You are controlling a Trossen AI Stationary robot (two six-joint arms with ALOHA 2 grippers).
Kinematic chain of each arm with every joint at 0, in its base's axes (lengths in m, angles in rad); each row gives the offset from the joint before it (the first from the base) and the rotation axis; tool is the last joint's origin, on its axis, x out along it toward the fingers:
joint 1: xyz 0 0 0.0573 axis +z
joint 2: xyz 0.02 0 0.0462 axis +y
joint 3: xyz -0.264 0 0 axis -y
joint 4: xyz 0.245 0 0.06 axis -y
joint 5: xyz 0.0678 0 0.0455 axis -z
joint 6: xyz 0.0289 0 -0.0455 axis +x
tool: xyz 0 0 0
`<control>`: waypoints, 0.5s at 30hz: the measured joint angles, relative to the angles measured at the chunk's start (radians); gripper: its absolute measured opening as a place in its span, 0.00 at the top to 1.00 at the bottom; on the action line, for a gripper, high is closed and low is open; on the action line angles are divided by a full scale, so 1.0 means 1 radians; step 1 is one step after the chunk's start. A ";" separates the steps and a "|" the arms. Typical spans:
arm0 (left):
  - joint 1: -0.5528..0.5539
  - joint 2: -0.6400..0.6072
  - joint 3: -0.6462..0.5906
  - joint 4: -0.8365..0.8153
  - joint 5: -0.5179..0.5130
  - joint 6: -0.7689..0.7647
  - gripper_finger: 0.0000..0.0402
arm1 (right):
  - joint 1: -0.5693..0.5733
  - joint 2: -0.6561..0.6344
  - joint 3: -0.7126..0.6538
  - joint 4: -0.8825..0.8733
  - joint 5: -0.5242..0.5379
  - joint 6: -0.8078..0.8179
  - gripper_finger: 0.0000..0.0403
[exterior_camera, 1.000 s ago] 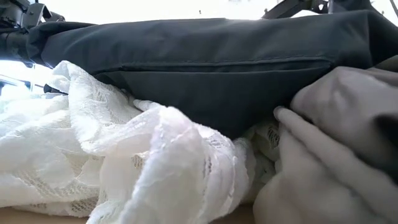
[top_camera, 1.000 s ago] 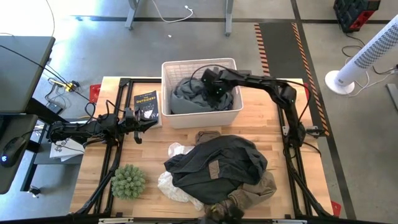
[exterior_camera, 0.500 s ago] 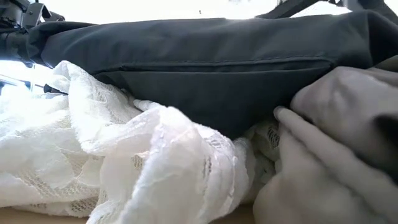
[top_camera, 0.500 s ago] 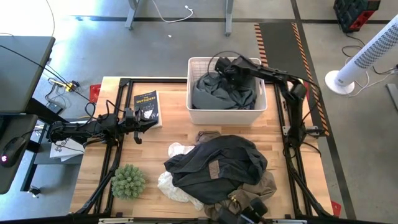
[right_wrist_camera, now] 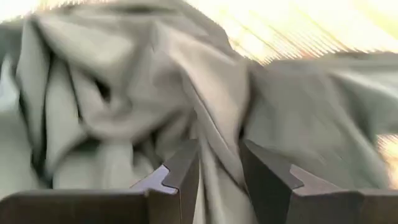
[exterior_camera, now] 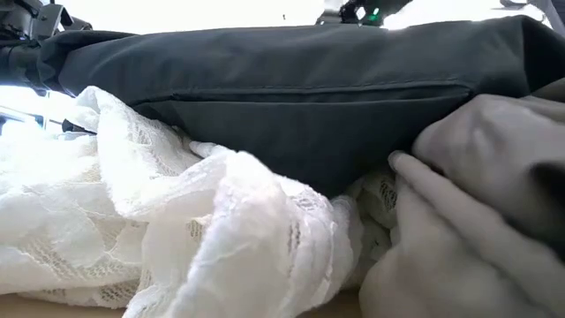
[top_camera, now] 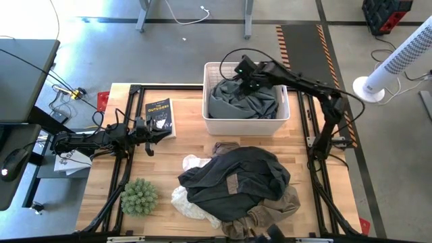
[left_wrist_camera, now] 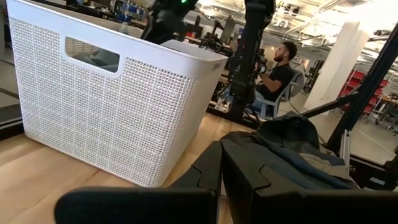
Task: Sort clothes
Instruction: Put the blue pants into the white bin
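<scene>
So the grey garment [top_camera: 241,101] sat crumpled inside the white basket [top_camera: 211,94] at the table's far side, right under the right gripper [top_camera: 247,75], which had its fingers closed on it. The rest of the clothes, a dark grey piece [top_camera: 236,172] over white lace [top_camera: 185,199] and khaki trousers [top_camera: 277,206], lay heaped near the front. Left gripper [top_camera: 164,133] was parked by a book [top_camera: 159,113], fingers together.
</scene>
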 joint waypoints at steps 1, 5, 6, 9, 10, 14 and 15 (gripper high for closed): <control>0.000 0.000 0.000 0.000 -0.002 0.000 0.98 | 0.000 0.027 0.000 0.040 -0.010 0.000 0.71; 0.000 0.000 0.000 0.001 -0.002 0.000 0.98 | 0.013 0.153 0.000 0.235 -0.151 0.000 0.71; 0.000 0.000 0.000 0.001 -0.002 0.000 0.98 | 0.020 0.186 0.000 0.284 -0.182 0.000 0.71; 0.000 0.000 0.000 0.001 -0.002 0.000 0.98 | 0.038 0.280 -0.001 0.405 -0.205 0.001 0.71; 0.000 0.000 0.000 0.001 -0.002 0.000 0.98 | 0.040 0.304 -0.001 0.439 -0.208 0.001 0.71; 0.000 0.000 0.000 0.000 0.000 0.000 0.98 | 0.031 0.345 0.019 0.487 -0.215 -0.012 0.71; 0.000 0.000 0.000 0.000 0.002 0.000 0.98 | 0.031 0.345 0.029 0.478 -0.214 -0.026 0.71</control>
